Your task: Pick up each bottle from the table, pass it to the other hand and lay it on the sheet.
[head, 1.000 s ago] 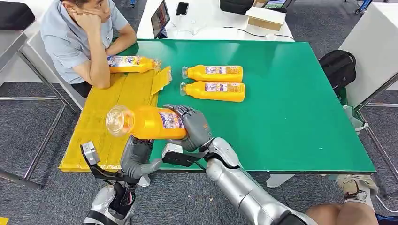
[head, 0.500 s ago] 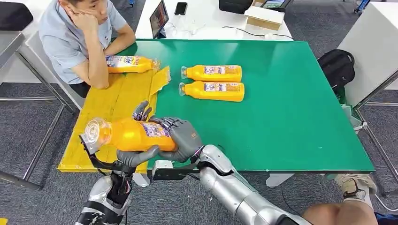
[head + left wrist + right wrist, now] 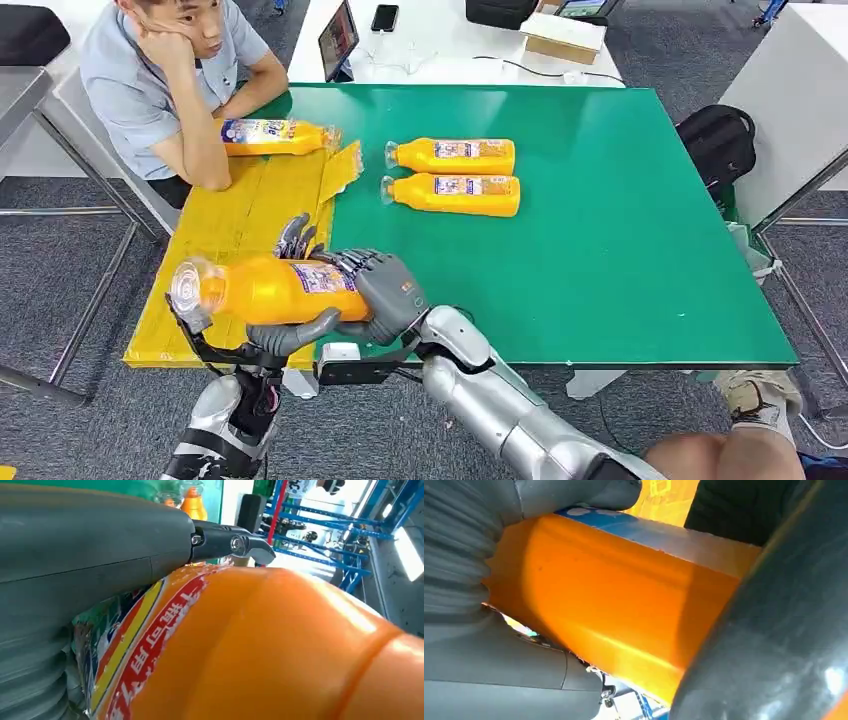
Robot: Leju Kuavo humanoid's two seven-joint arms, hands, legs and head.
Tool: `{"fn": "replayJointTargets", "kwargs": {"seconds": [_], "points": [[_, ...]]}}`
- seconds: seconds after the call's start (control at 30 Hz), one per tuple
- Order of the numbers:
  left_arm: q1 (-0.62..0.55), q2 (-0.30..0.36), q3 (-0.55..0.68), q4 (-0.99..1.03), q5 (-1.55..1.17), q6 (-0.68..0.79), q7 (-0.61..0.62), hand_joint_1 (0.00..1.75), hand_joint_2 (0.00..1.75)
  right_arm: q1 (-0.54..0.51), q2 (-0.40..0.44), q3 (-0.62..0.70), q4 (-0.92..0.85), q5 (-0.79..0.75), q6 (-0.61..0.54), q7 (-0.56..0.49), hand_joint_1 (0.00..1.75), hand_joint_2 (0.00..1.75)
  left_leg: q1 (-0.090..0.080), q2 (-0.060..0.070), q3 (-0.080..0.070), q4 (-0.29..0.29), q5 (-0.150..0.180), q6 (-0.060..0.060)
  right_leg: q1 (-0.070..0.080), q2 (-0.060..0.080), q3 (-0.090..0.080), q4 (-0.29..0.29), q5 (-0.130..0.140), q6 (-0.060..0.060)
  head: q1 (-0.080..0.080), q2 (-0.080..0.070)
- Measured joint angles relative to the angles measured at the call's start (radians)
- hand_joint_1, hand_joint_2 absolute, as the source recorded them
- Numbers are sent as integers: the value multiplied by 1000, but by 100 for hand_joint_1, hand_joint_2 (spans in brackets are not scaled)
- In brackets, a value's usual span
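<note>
Gripping bottle (image 3: 262,289), apparently both hands.

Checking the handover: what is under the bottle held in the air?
Under the held bottle the left hand cups it from below, above the yellow sheet. The right hand covers its base.

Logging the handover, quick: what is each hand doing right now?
Left hand: cupped under the orange bottle, thumb and fingers around it.
Right hand: grips the same bottle at its base end.
</note>
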Motion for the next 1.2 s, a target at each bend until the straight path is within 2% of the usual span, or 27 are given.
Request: {"fn": "replayJointTargets", "kwargs": {"seconds": [0.03, 0.07, 0.1, 0.13, 0.8, 0.87, 1.03, 1.2], "points": [[0, 0, 1, -1, 2, -4, 3, 157, 175, -2, 0, 3, 1, 7, 0, 2, 0, 175, 0, 0, 0, 0, 0, 0, 0, 0, 0, 0, 0, 0, 0, 0], [-1, 0, 2, -2, 6, -5, 7, 157, 175, -1, 0, 8, 2, 12, 0, 1, 0, 175, 0, 0, 0, 0, 0, 0, 0, 0, 0, 0, 0, 0, 0, 0], [-2, -1, 3, -3, 11, -5, 11, 175, 175, 4, 1, 16, 2, 13, -1, -1, 0, 175, 0, 0, 0, 0, 0, 0, 0, 0, 0, 0, 0, 0, 1, 0], [-2, -1, 4, -3, 11, -5, 15, 175, 175, 7, 3, 22, 2, 11, -3, -3, 0, 0, 0, 0, 0, 0, 0, 0, 0, 0, 0, 0, 0, 0, 0, 0], [-20, 0, 29, -3, 18, 34, 37, 175, 175, 57, -3, 18, -3, -7, -111, -22, 0, 0, 0, 0, 0, 0, 0, 0, 0, 0, 0, 0, 0, 0, 1, 0], [-29, 2, 24, -3, -52, 101, 55, 175, 175, 67, -10, 11, -11, 1, -149, -19, 0, 0, 0, -1, 0, 0, 0, 0, 0, 0, 0, 0, 0, 0, 1, 0], [-98, 25, 27, 29, -395, 450, 77, 175, 175, 121, -45, -2, -61, 99, -227, 13, 0, 0, 0, -1, 0, 0, 0, 0, 0, 0, 0, 0, 0, 0, 0, 0], [-139, 51, 53, 54, -599, 567, 79, 175, 175, 171, -65, -10, -140, 138, -232, 41, 0, 0, 1, -2, 0, 0, 0, 0, 1, 0, 0, 0, 0, 0, 1, 0]]}}
